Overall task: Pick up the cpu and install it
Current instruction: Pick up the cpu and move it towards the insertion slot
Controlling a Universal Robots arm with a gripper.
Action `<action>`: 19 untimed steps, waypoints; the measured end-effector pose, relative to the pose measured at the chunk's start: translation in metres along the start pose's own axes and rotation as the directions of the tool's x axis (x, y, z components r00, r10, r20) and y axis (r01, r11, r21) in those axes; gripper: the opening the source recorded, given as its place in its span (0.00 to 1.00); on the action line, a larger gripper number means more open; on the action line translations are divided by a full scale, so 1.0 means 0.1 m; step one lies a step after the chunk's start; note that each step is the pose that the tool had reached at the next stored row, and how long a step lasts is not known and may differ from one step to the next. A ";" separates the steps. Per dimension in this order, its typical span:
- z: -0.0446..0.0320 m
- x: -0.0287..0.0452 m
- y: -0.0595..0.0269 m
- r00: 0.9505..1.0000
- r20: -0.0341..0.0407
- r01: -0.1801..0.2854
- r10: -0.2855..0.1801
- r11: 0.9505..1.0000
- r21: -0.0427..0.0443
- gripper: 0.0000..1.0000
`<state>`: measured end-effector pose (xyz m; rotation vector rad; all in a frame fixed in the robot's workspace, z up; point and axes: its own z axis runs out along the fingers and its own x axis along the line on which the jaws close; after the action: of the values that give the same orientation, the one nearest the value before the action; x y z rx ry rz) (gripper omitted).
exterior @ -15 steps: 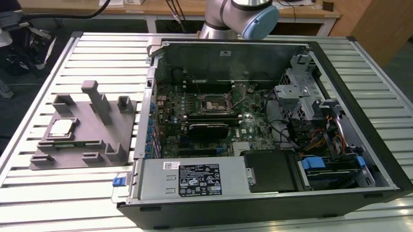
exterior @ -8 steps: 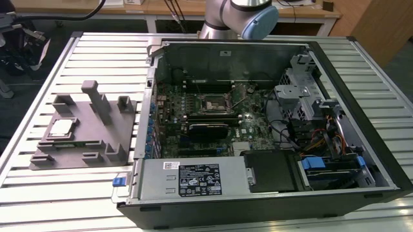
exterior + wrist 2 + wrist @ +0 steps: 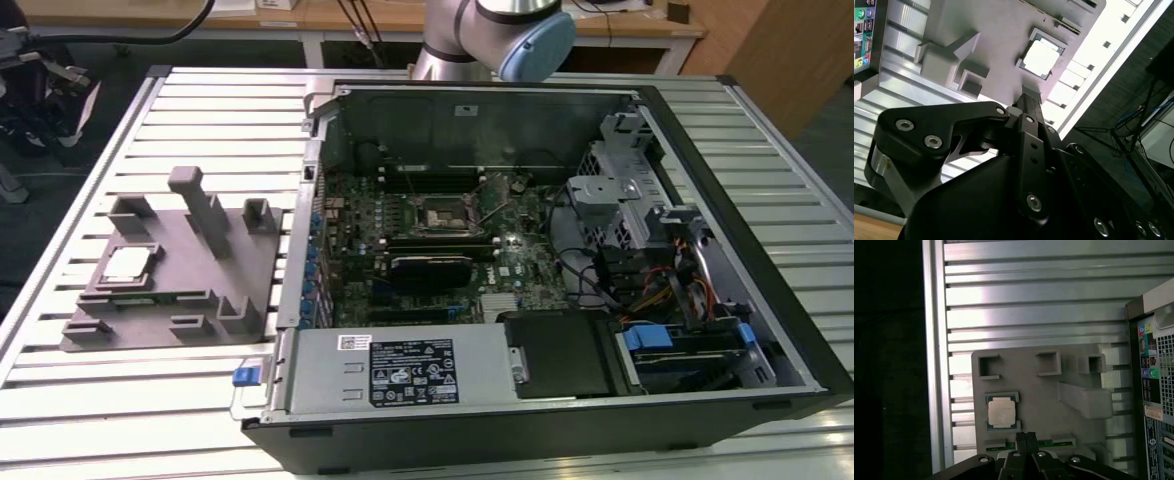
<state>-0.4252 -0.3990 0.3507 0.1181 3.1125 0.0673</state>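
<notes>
The cpu (image 3: 127,265) is a small silver-topped square lying flat in a recess of the grey fixture (image 3: 200,285), at the exterior view's left of the open computer case. Both wrist views look down on it from well above: the cpu (image 3: 1002,413) sits in its green-edged pocket on the fixture (image 3: 1049,405), just off to one side of my gripper (image 3: 1025,436). The fingers are pressed together with nothing between them. In the second wrist view the gripper (image 3: 1030,101) points toward the cpu (image 3: 1041,57). The black-framed socket (image 3: 438,213) sits mid-motherboard.
The open computer case (image 3: 747,300) lies on a slatted metal table (image 3: 80,400), with drive bays, cables and a power supply (image 3: 400,372) inside. Raised grey blocks (image 3: 200,200) stand on the fixture. The arm's base (image 3: 494,30) is behind the case.
</notes>
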 end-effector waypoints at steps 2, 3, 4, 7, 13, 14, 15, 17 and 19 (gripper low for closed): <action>0.010 0.000 -0.002 1.000 0.000 0.000 0.000 1.000 0.000 0.11; 0.018 0.000 -0.003 1.000 0.000 0.000 0.000 1.000 0.000 0.11; 0.028 0.000 -0.004 1.000 0.000 0.000 0.000 1.000 0.000 0.11; 0.063 0.001 -0.006 1.000 0.000 0.000 0.000 1.000 0.000 0.11; 0.106 0.002 -0.016 1.000 0.000 0.000 0.000 1.000 0.000 0.16; 0.123 0.004 -0.027 1.000 0.000 0.002 -0.002 1.000 0.000 0.16; 0.141 0.004 -0.034 1.000 0.000 0.006 -0.006 1.000 0.000 0.23; 0.176 0.005 -0.042 1.000 -0.004 0.017 -0.017 1.000 0.000 0.29; 0.211 0.007 -0.047 1.000 -0.007 0.025 -0.025 1.000 0.000 0.41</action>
<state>-0.4256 -0.4027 0.3294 0.0788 3.1203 0.0676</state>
